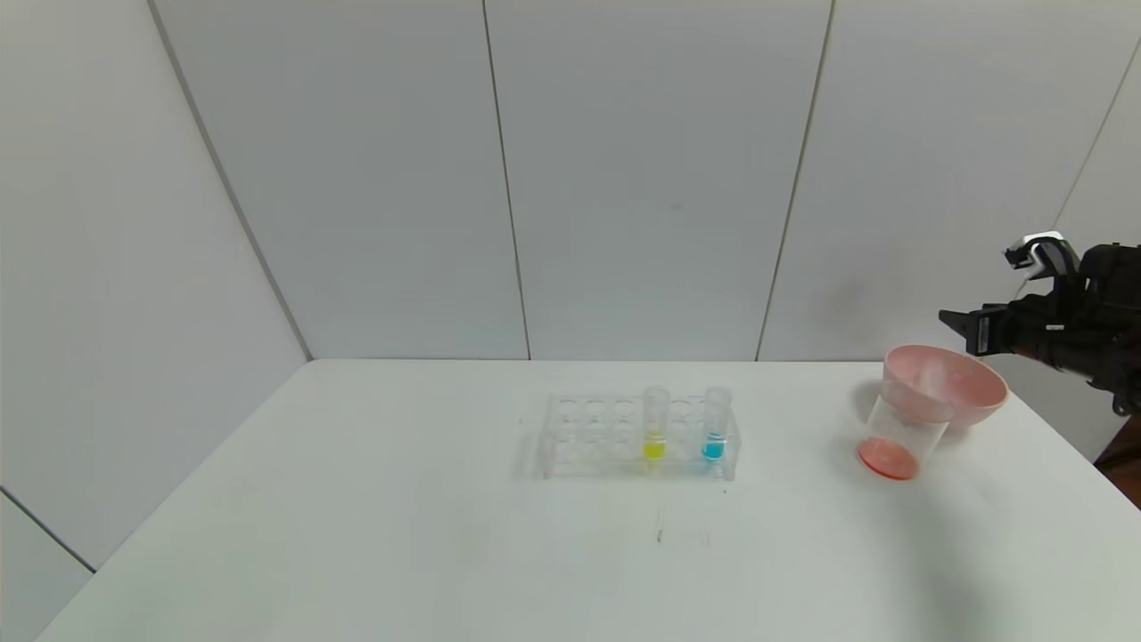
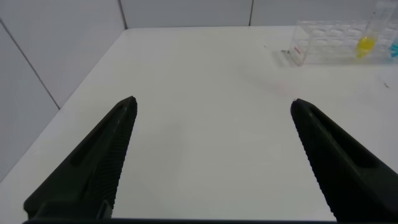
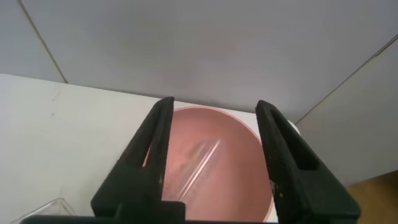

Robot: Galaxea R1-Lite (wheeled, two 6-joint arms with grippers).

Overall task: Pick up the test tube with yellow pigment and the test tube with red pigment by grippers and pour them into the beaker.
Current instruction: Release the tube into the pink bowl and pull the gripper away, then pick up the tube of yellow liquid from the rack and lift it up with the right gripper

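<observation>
The test tube with yellow pigment [image 1: 654,426] stands upright in a clear rack [image 1: 588,437] at the table's middle, and also shows far off in the left wrist view [image 2: 367,41]. The beaker [image 1: 898,428] stands at the right with orange-red liquid in its bottom. A clear tube [image 3: 200,163] lies in the pink bowl [image 3: 236,180]; no red band shows in it. My right gripper [image 1: 950,317] is open and empty in the air above the bowl, seen also in its wrist view [image 3: 215,102]. My left gripper [image 2: 212,103] is open and empty over the table's left part.
A tube with blue liquid [image 1: 714,426] stands in the rack to the right of the yellow one. The pink bowl [image 1: 947,383] sits just behind the beaker near the table's right edge. White wall panels close the back and left.
</observation>
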